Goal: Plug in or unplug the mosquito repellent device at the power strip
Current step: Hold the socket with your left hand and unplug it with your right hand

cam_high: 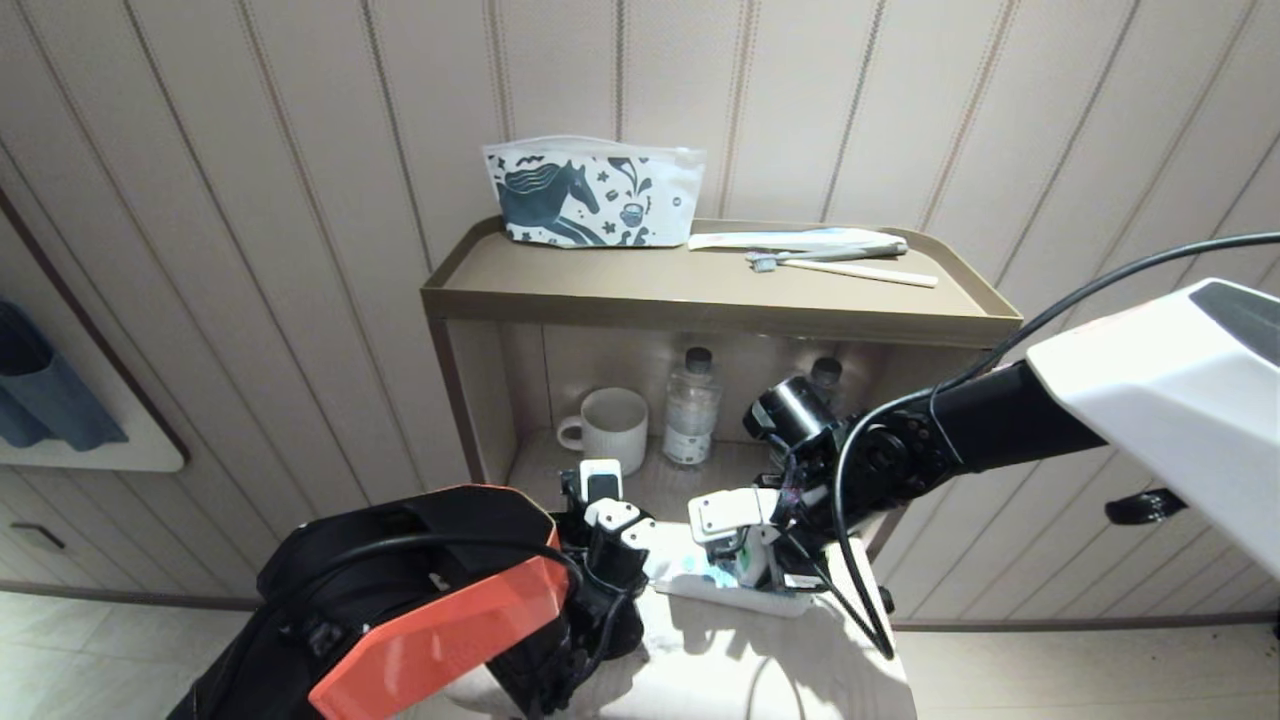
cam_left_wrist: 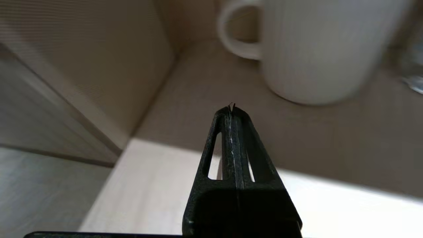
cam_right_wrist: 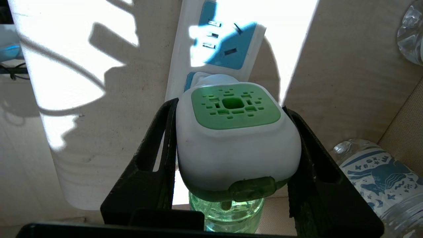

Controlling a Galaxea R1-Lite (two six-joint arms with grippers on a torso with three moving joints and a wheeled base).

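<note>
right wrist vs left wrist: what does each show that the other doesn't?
Only the right wrist view: the right end effector closed on the mosquito repellent device, which sits at the power strip, its green bottle below; a labelled water bottle alongside.

Only the left wrist view: the left end effector shut and empty, pointing into the cabinet's lower shelf toward the white mug.

Both: the pale tabletop, plus a sliver of clear bottle at the picture's edge.
</note>
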